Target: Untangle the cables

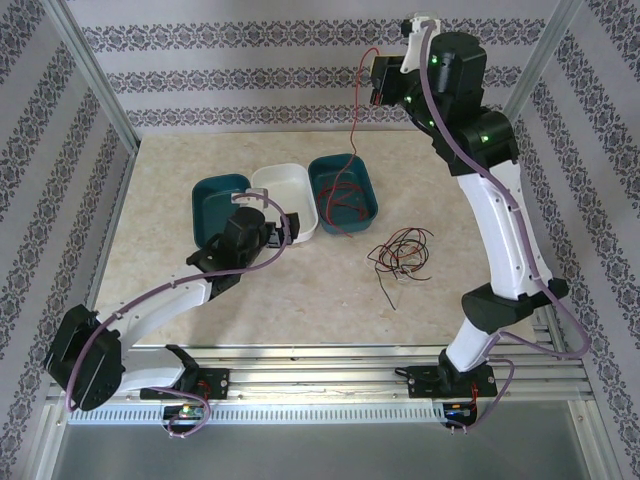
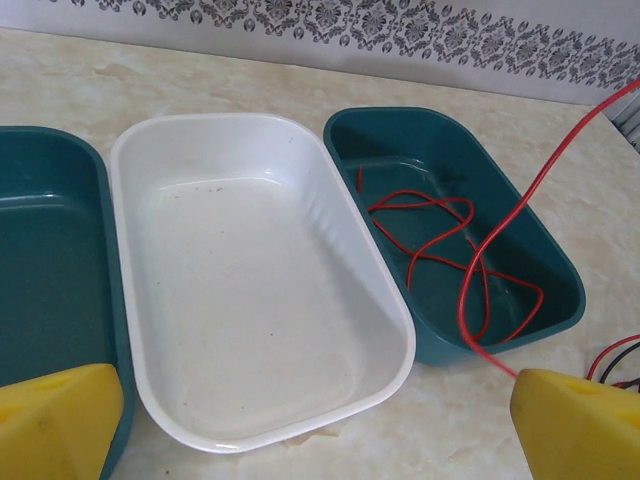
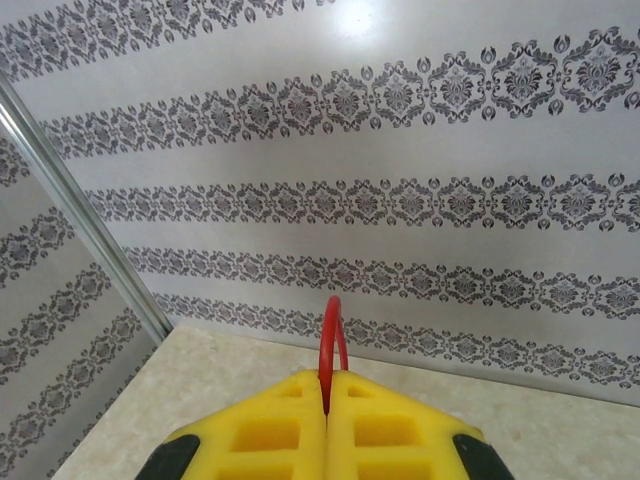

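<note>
My right gripper (image 1: pixel 378 82) is raised high near the back wall and is shut on a red cable (image 1: pixel 357 112). In the right wrist view a small red loop (image 3: pixel 331 325) sticks out above the closed yellow fingers (image 3: pixel 270 430). From there the cable hangs down over the right teal tray (image 1: pixel 372 185), where more red cable lies in loose coils (image 2: pixel 430 230). A tangle of red, black and whitish cables (image 1: pixel 400 255) lies on the table right of the trays. My left gripper (image 1: pixel 278 228) is open with nothing in it, low at the white tray's near edge (image 2: pixel 300 415).
Three trays stand side by side mid-table: a teal one (image 1: pixel 215 190) on the left, a white one (image 1: pixel 285 180) with nothing in it, and the teal one holding red cable. Patterned walls and metal posts (image 1: pixel 95 80) enclose the table.
</note>
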Motion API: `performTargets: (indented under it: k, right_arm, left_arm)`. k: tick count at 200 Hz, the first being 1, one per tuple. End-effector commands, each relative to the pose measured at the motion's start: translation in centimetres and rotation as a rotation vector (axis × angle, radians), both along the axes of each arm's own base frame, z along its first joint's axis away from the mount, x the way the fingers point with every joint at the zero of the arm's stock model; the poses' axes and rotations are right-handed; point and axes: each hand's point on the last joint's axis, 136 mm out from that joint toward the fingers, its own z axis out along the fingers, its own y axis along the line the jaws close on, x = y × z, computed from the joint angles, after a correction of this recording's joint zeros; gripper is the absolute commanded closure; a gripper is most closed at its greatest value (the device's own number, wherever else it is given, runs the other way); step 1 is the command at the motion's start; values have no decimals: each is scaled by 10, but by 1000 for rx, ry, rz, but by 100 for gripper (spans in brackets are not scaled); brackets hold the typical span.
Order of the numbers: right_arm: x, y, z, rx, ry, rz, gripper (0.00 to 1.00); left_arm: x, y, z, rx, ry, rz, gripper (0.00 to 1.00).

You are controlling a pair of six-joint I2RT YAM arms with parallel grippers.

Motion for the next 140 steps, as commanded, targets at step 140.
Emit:
performTargets:
  k: [140]
  right_arm:
    - [47, 21, -16, -33, -11, -23, 100]
  left_arm:
    - [-1, 10, -2, -26, 1, 38, 1]
